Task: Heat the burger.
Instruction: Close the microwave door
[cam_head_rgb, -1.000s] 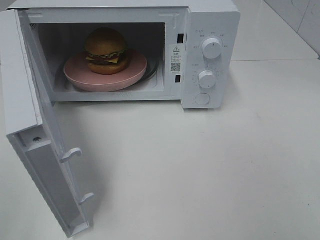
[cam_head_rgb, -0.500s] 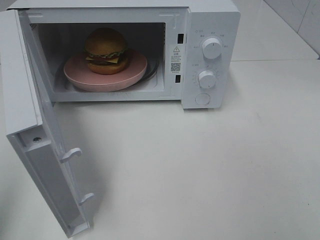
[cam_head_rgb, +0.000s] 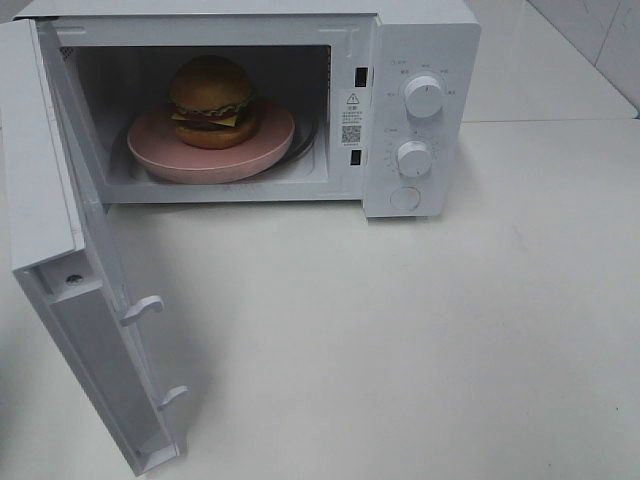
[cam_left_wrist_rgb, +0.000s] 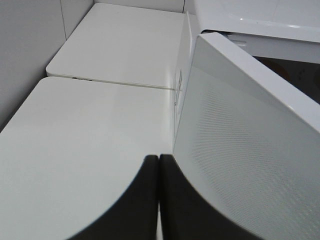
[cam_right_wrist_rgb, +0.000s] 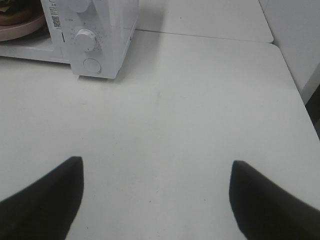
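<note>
The burger (cam_head_rgb: 211, 100), with a golden-brown bun, cheese and a dark patty, sits on a round pink plate (cam_head_rgb: 160, 160) inside the white microwave (cam_head_rgb: 420, 40). The microwave door (cam_head_rgb: 40, 200) is swung wide open to the left. Neither arm shows in the exterior high view. In the left wrist view my left gripper (cam_left_wrist_rgb: 158, 158) is shut, its dark fingers pressed together with nothing between them, right beside the outer face of the door (cam_left_wrist_rgb: 250, 165). My right gripper (cam_right_wrist_rgb: 155, 162) is open over bare table, well back from the microwave's control panel (cam_right_wrist_rgb: 87, 37).
Two white knobs (cam_head_rgb: 423, 97) and a round button (cam_head_rgb: 405, 198) sit on the microwave's right panel. The white table (cam_head_rgb: 420, 330) spreads out in front of and to the right of the oven. A second white tabletop (cam_left_wrist_rgb: 125, 45) adjoins it behind, with a wall beyond.
</note>
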